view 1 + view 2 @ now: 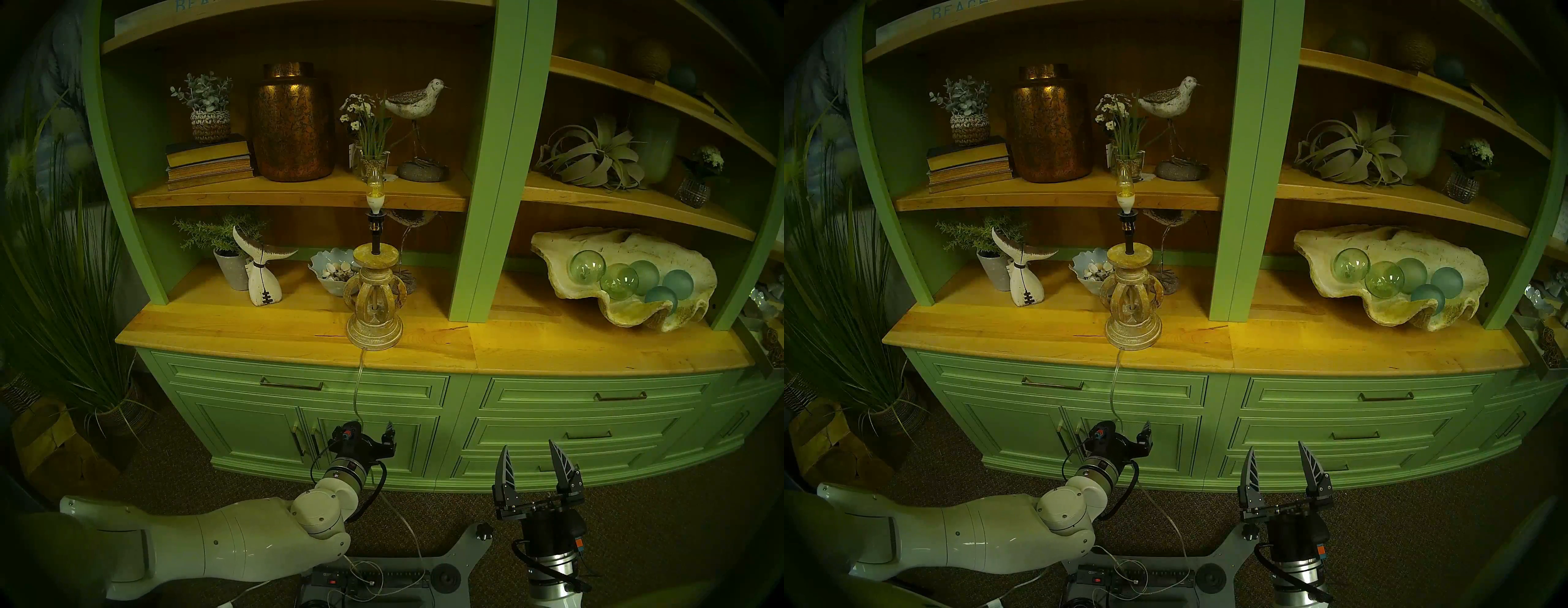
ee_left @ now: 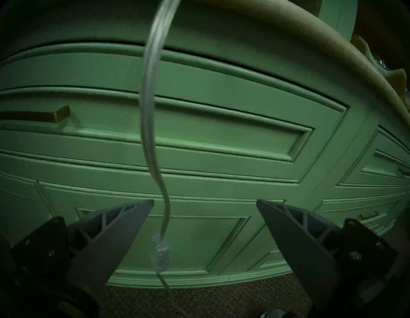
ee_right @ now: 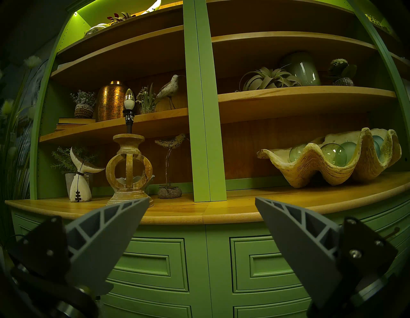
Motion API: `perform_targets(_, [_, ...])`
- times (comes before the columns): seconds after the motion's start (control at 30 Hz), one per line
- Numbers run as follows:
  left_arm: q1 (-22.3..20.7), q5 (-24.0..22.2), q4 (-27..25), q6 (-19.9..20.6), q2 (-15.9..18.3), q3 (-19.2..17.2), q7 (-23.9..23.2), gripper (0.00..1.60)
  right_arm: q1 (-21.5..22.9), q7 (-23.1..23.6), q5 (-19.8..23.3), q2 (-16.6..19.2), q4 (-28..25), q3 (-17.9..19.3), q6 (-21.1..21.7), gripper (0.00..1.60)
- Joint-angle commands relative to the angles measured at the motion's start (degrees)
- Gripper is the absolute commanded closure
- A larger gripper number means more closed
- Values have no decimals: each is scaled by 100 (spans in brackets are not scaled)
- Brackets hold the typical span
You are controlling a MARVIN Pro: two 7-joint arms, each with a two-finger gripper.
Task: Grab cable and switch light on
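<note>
The light is a candle-shaped bulb (image 1: 375, 189) on a black stem atop a carved beige lamp base (image 1: 375, 305) at the countertop's front edge; it also shows in the right wrist view (image 3: 129, 100) with no clear glow. The clear cable (image 1: 358, 390) hangs from the base down the cabinet front. In the left wrist view the cable (image 2: 148, 111) and its clear switch block (image 2: 160, 255) hang between the spread fingers of my open left gripper (image 2: 205, 201), touching neither. My right gripper (image 1: 528, 446) is open and empty, lower right, facing the cabinet.
The green cabinet (image 1: 551, 424) with drawers and handles stands right behind the cable. A whale-tail figure (image 1: 263, 276), a bowl of shells (image 1: 333, 271) and a bird figure flank the lamp. A clam shell (image 1: 623, 276) holds green glass balls. A power strip (image 1: 369, 579) and loose cords lie on my base.
</note>
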Motion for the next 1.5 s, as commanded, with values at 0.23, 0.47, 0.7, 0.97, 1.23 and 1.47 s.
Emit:
perform_targets(0.23, [-148, 66, 529, -277, -124, -140, -235, 0, 14, 4, -15, -8, -169, -7, -16, 0])
perform_targets(0.47, [-247, 5, 941, -277, -439, -198, -407, 0, 19, 8, -9, -4, -159, -8, -22, 0])
perform_targets(0.7, [-279, -117, 1440, -300, -799, -253, -704, 0, 21, 8, -7, -3, -155, -8, -24, 0])
perform_targets(0.97, [-237, -209, 1907, -473, -1007, -284, -926, 0, 16, 6, -12, -6, -165, -7, -19, 0])
perform_targets(1.23, [-208, -251, 1876, -560, -907, -279, -1114, 160, 14, 4, -16, -9, -170, -6, -15, 0])
perform_targets(1.47, [-124, -305, 1581, -885, -567, -320, -1693, 160, 16, 7, -12, -7, -165, -7, -18, 0])
